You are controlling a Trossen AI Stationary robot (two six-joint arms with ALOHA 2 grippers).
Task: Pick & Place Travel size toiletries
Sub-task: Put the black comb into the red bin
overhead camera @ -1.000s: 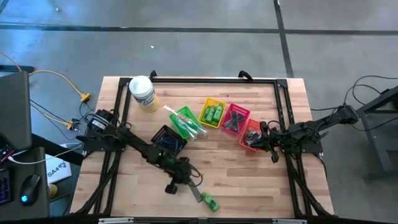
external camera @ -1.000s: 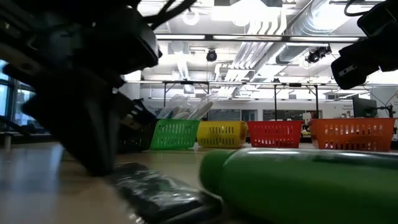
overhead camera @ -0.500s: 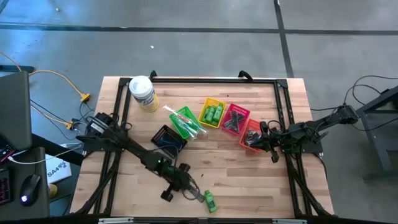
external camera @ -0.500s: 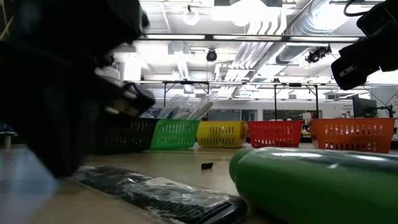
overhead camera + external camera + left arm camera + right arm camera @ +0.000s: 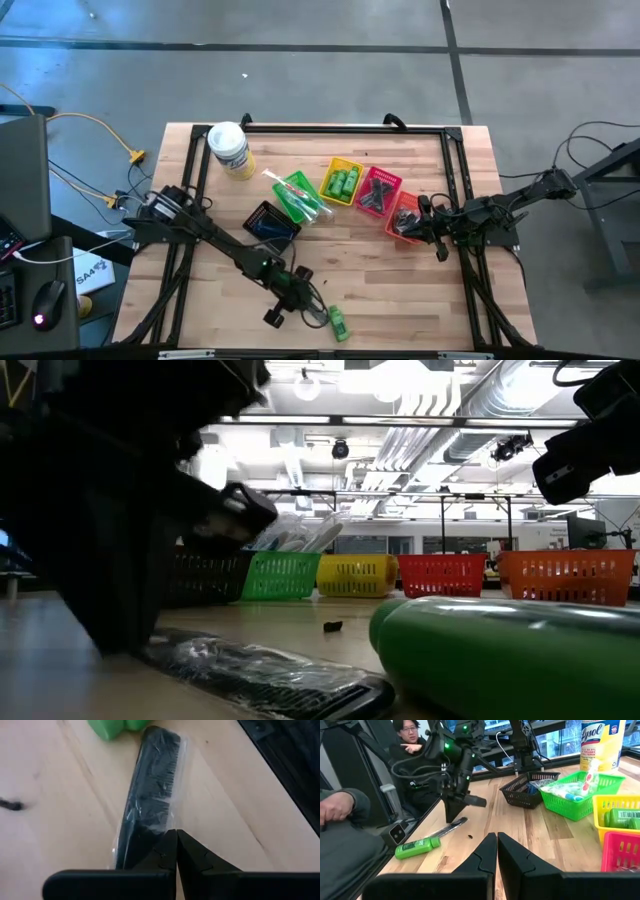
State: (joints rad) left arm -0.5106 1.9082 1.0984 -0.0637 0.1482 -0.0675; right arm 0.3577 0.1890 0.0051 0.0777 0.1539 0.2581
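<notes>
I have the left gripper (image 5: 283, 308) pinched together right over the near end of the wrapped black comb (image 5: 147, 805) at the table's front edge, beside a green bottle (image 5: 339, 324) — so next, I judge, I must part its fingers to grasp — while the right gripper (image 5: 432, 240) waits closed by the orange basket (image 5: 398, 216)

Wooden table (image 5: 350, 255) with a wrapped black comb (image 5: 312, 312), green bottle (image 5: 338, 323), coloured baskets (image 5: 345, 181), white-lidded tub (image 5: 230, 150).
</notes>
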